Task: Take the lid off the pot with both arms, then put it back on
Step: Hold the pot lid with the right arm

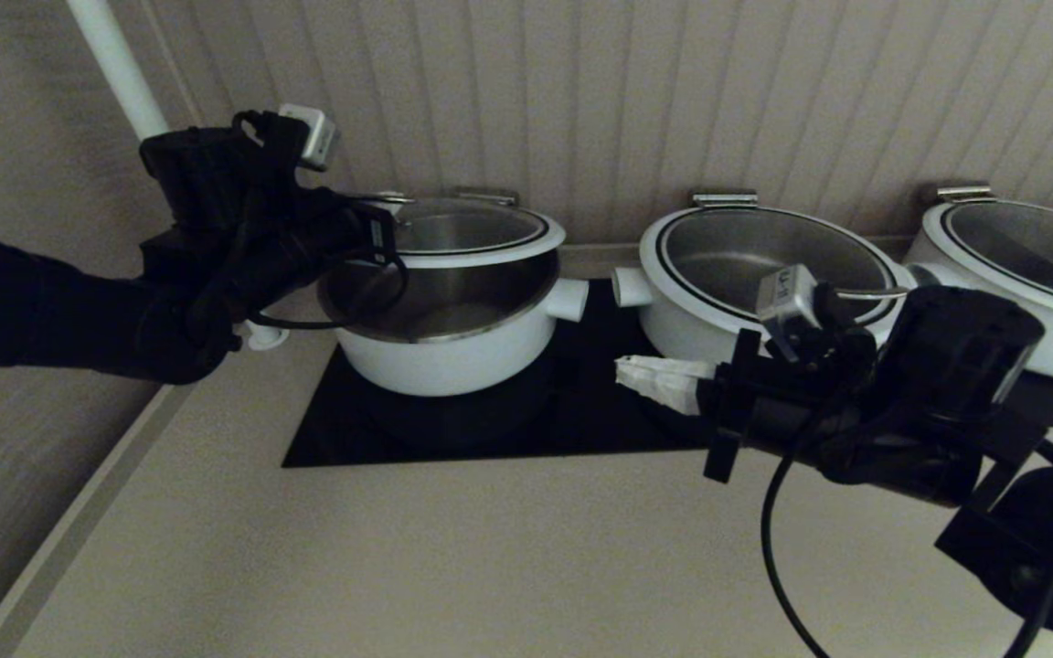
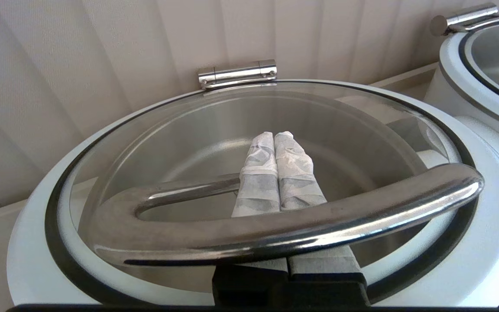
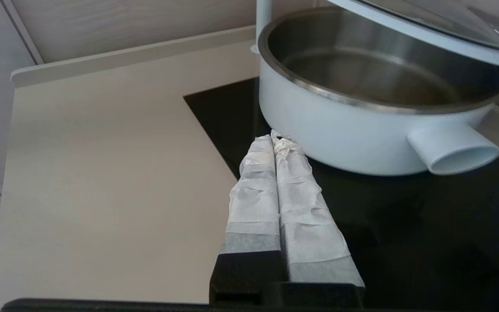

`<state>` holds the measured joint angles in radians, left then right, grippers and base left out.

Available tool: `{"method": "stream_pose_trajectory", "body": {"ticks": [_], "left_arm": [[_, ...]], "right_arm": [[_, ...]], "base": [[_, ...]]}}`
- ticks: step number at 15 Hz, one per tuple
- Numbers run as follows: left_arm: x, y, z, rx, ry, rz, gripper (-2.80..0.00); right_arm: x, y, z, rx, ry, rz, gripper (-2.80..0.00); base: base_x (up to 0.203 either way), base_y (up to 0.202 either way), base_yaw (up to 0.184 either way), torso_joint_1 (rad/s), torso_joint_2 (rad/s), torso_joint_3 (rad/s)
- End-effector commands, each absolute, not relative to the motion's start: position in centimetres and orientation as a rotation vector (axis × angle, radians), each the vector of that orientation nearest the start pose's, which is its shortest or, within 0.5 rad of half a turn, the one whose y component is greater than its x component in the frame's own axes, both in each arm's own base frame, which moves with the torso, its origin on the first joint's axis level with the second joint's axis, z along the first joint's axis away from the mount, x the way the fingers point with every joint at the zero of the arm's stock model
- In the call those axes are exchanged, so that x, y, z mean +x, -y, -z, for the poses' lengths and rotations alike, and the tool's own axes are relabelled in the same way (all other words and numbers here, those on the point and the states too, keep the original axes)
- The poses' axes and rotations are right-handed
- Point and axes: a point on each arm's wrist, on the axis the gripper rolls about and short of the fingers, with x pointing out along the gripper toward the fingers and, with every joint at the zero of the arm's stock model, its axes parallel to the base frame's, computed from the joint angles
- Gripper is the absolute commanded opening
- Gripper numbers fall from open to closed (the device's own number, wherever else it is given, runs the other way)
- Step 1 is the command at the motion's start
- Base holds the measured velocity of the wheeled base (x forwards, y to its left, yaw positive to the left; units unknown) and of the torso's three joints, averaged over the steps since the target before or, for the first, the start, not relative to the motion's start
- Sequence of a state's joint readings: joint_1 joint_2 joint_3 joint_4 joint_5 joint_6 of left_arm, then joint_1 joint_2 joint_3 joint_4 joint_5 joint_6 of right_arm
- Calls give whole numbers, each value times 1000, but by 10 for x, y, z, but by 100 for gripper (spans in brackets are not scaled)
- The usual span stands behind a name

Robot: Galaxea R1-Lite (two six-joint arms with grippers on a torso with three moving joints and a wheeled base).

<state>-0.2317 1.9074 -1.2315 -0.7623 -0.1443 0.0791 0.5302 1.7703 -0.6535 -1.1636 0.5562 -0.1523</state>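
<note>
The lid [image 1: 481, 239], clear glass with a white rim, hangs tilted above the pot [image 1: 449, 356], and a gap between them shows the pot's steel inside. My left gripper [image 2: 274, 136] is shut, its taped fingers [image 2: 295, 173] pushed under the lid's arched steel handle [image 2: 310, 225], which lies across them. In the head view the left gripper [image 1: 378, 234] is at the lid's left edge. My right gripper [image 1: 629, 373] is shut and holds nothing; it hovers over the black cooktop, right of the pot's side handle [image 1: 570, 299]. In the right wrist view the right gripper [image 3: 273, 139] points at the pot's [image 3: 340, 125] wall.
Two wider white pots [image 1: 764, 265] [image 1: 1020, 274] stand to the right on the black cooktop [image 1: 490, 434]. A ribbed wall runs close behind them. A steel hinge [image 2: 237, 73] sits at the lid's back edge. A white pole [image 1: 115, 64] rises at the back left. Beige counter lies in front.
</note>
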Motion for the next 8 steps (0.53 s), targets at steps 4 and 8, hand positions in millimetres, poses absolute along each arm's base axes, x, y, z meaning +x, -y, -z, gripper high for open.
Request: {"method": "stream_pose_trajectory", "body": {"ticks": [4,8], "left_arm": [[371,91,-246,74,118,373,-280],[371,91,-246,74,118,373,-280]], "right_arm": [[269,-184,-171,-137,151,-1117,-280],[283,-204,-166,-135,172,-1140,-280]], "base": [[0,0,0,0,0,0],[0,0,0,0,0,0]]}}
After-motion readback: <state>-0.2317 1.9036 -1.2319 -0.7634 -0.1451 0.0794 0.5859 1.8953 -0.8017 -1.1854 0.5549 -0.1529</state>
